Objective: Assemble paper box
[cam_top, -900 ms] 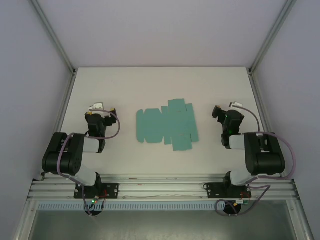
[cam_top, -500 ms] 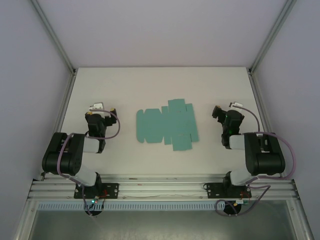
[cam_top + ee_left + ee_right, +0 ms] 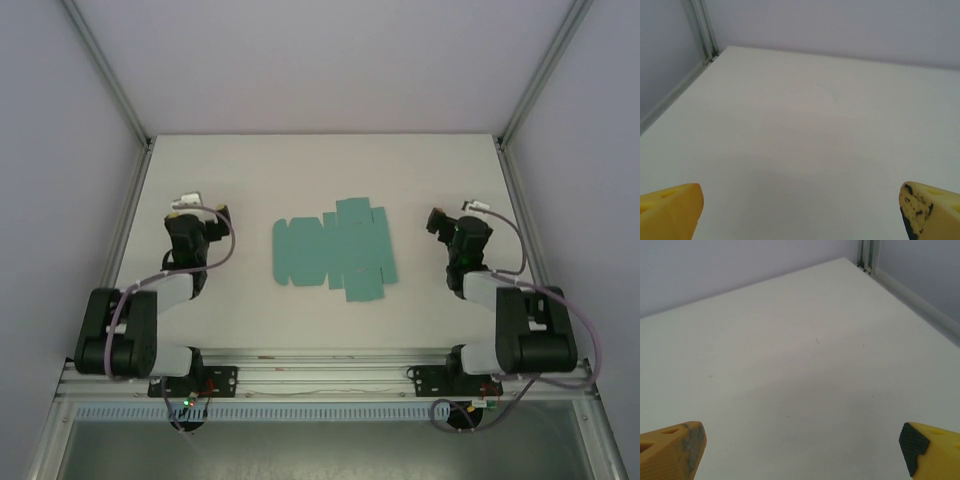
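While paper box [image 3: 333, 250] is laid flat, unfolded, mid-table [image 3: 250, 170], left gripper [image 3: 800, 212] and right gripper [image 3: 802, 452] are held spread wide, empty, well clear either side.

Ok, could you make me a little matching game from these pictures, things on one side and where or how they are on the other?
1 paper box
2 left gripper
3 right gripper
4 table

A open, right of the box
B white surface
C flat, unfolded, mid-table
D open, left of the box

Pairs: 1-C, 2-D, 3-A, 4-B
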Available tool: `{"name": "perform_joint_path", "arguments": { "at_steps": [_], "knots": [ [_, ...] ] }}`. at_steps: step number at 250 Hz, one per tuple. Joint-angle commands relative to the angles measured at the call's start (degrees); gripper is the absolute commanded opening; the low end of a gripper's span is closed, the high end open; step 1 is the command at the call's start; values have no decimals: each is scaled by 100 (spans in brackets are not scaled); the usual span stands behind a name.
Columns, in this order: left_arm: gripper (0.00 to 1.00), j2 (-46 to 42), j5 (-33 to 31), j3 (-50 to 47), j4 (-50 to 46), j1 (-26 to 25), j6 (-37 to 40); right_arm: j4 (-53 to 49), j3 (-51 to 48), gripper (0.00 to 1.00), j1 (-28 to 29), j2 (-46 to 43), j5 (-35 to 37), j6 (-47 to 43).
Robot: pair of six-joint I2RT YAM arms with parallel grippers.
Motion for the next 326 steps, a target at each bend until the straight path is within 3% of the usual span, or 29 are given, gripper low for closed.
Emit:
{"name": "perform_joint_path", "arguments": {
  "at_steps": [1, 25, 48, 66, 111, 132, 174, 260, 297, 326],
  "knots": [
    [100, -614, 365, 482, -1711, 46, -772, -1530, 545, 100, 58, -745, -247, 406],
    [100, -774, 1026, 736, -2491, -23, -1740, -2670, 955, 96, 351, -1084, -638, 918],
    [100, -676, 1687, 735, -2697, -267, -2344, -3632, 1309, 87, 747, -1136, -1109, 1445],
    [100, -487, 1797, 754, -2809, -647, -2557, -3980, 1440, 76, 1053, -1033, -1695, 1814],
    [100, 362, 2210, 1284, -3474, -1243, -2585, -4170, 1959, 52, 1946, 250, -2577, 2059],
    [100, 733, 2361, 1460, -3511, -1336, -2590, -4441, 2374, 40, 2089, 990, -2380, 2002],
    [100, 1316, 2883, 1633, -3387, -1350, -2607, -4995, 2825, 37, 2077, 1958, -1668, 1956],
    [99, 1992, 3860, 1628, -2846, -1376, -2682, -4505, 2391, 38, 2076, 2777, -1827, 2341],
    [92, 2120, 4356, 1548, -2198, -1454, -2756, -4067, 2112, 40, 2073, 2781, -2030, 2396],
    [81, 2133, 4487, 1504, -1809, -1480, -3014, -3956, 1997, 40, 2070, 2682, -2087, 2383]
  ]
}}
